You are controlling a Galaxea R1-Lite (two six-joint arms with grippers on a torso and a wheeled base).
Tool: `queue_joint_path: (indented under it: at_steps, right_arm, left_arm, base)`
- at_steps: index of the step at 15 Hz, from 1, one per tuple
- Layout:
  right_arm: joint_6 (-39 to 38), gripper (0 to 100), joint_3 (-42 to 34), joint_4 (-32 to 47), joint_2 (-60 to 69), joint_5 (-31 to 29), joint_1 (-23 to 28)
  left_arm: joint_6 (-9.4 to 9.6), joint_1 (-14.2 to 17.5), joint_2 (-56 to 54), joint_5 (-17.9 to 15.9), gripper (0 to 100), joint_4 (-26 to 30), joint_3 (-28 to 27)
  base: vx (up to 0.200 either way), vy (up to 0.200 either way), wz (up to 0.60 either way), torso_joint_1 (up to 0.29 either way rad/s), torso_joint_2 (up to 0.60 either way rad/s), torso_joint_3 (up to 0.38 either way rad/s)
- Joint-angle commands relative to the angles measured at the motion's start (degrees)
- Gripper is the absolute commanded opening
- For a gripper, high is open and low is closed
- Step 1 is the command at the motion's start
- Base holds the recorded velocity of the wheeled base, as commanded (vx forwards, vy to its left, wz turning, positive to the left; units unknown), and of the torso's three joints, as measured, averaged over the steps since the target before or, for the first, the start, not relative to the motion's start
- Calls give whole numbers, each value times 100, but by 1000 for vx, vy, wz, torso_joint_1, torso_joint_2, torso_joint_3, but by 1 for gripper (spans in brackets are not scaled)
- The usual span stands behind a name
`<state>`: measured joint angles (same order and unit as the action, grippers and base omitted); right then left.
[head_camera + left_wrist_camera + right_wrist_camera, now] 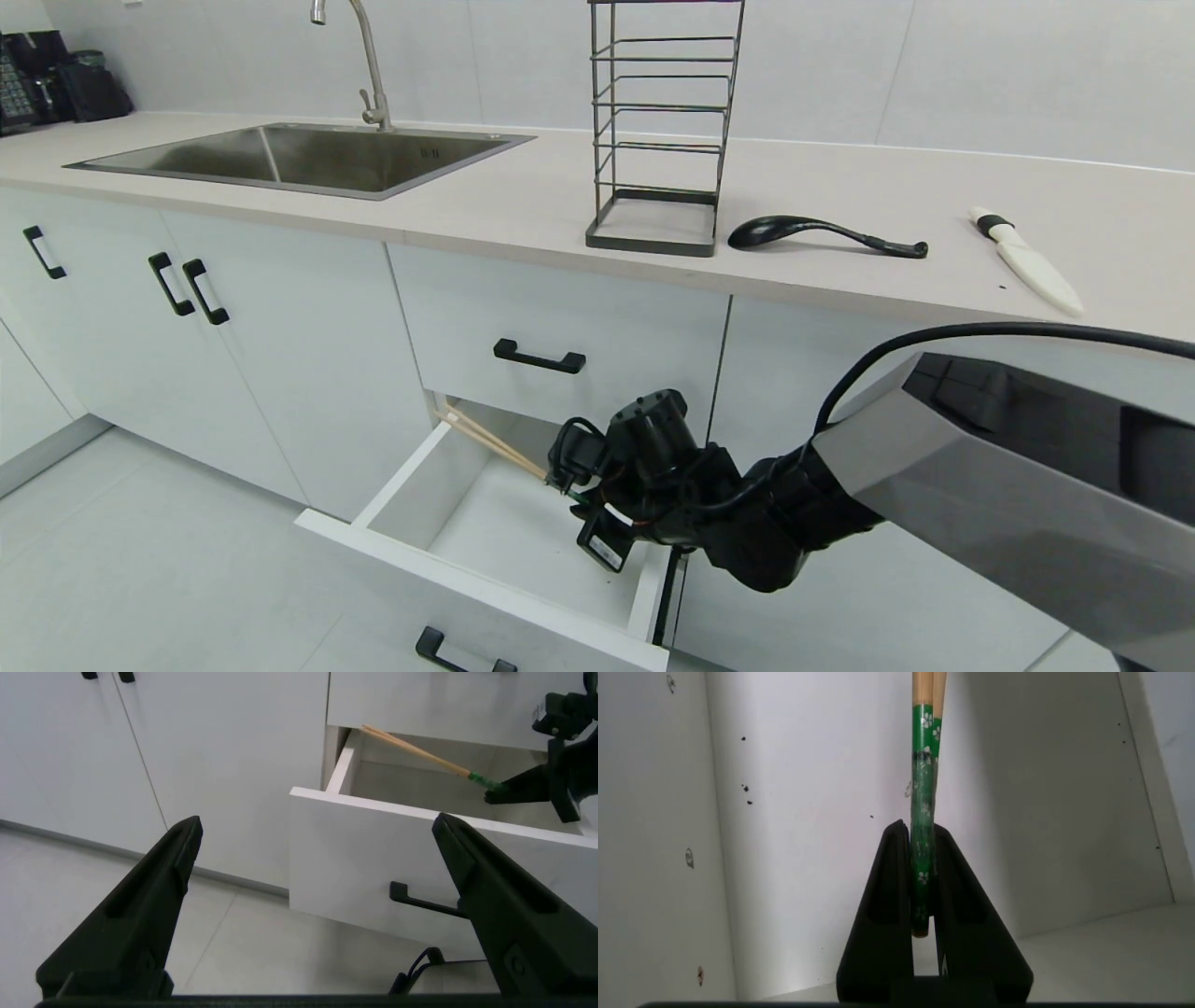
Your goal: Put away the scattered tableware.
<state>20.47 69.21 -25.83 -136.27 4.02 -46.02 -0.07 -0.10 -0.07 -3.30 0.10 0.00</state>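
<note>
My head camera looks down at the drawer (504, 537), six o'clock; both wrist cameras share it, right nearest.

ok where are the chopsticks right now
The chopsticks are gripped by the right gripper and angled into the open drawer below the counter, low in the head view's middle. Their free ends point at the drawer's back left corner.

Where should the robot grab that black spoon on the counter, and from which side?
Probably grab the black spoon by its thin handle near the middle, coming down from above. It lies on the counter with the handle arching up slightly, leaving room underneath. The wide bowl end by the wire rack looks harder to pinch.
</note>
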Motion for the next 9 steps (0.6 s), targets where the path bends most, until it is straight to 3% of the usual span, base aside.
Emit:
queue_joint_path:
  at_steps: [1,9]
  right_arm:
    - [1,0,40,-1,-128,2,-12]
    - [10,0,260,26,-445,2,-47]
  left_arm:
    - [-1,1,7,-4,100,-1,0]
    - [-1,1,7,5,100,-1,0]
  base:
    - [0,0,0,0,0,0]
    - [0,0,0,0,0,0]
